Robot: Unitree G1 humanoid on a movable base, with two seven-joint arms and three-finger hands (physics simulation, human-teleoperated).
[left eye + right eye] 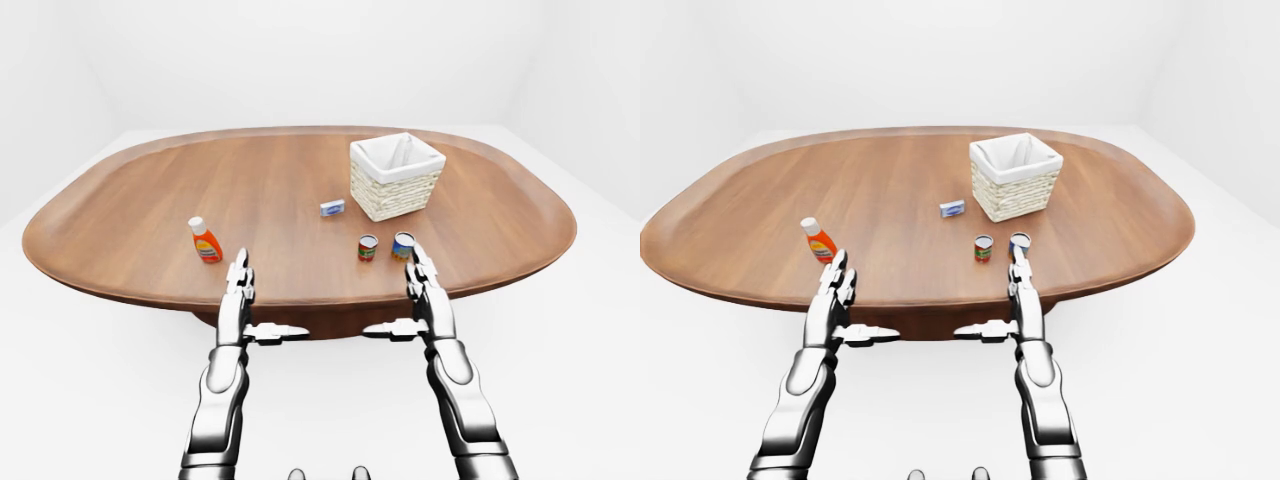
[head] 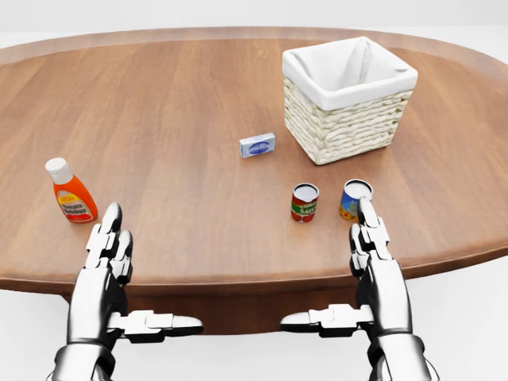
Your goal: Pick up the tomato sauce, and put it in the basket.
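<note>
- Both hands hang flat over the bench edge nearest the robot, fingers straight and thumbs turned inward; the left hand and the right hand are released and hold nothing, which reads as a ready pose with no reach begun.
- The tomato sauce, a small can with a red and green label, stands upright just left of the right hand in the head view, so I judge that hand better placed to take it.
- A second can, blue and yellow, stands beside it, right at the right fingertips; it could get knocked.
- The wicker basket, lined in white, sits above both cans, open top ready.
- An orange bottle stands near the left hand; a small blue box lies mid-bench.
- Most label text is too small to read.
</note>
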